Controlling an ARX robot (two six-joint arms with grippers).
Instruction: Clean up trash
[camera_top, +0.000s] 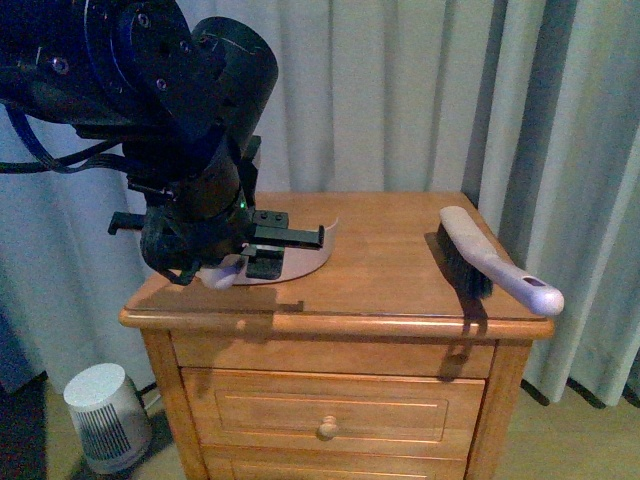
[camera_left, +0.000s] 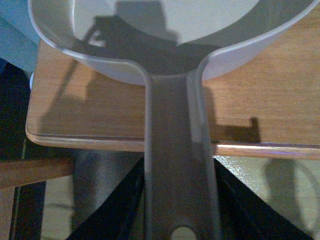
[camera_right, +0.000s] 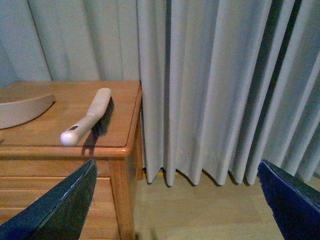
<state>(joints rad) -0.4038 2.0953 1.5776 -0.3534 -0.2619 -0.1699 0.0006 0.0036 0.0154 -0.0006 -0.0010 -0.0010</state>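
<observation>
Opening stage of the clean-up, tools being taken up. The left gripper (camera_left: 180, 175) sits at the near left edge of the worktop (camera_top: 390, 240), its jaws drawn in against the two sides of the handle (camera_left: 177, 125) of the dustpan (camera_top: 305, 260). It appears clamped on that handle, which overhangs the edge while the pan lies flat on the wood. The right gripper (camera_right: 176, 167) hangs off the worktop's right side, jaws wide apart and holding nothing. The brush (camera_top: 490, 262) lies untouched along the right side, its handle end towards the front edge.

The trash appears in no view; the visible part of the pan is bare. The next move probably calls for the right gripper to take the brush, and for the wad to be found before any sweeping.
</observation>
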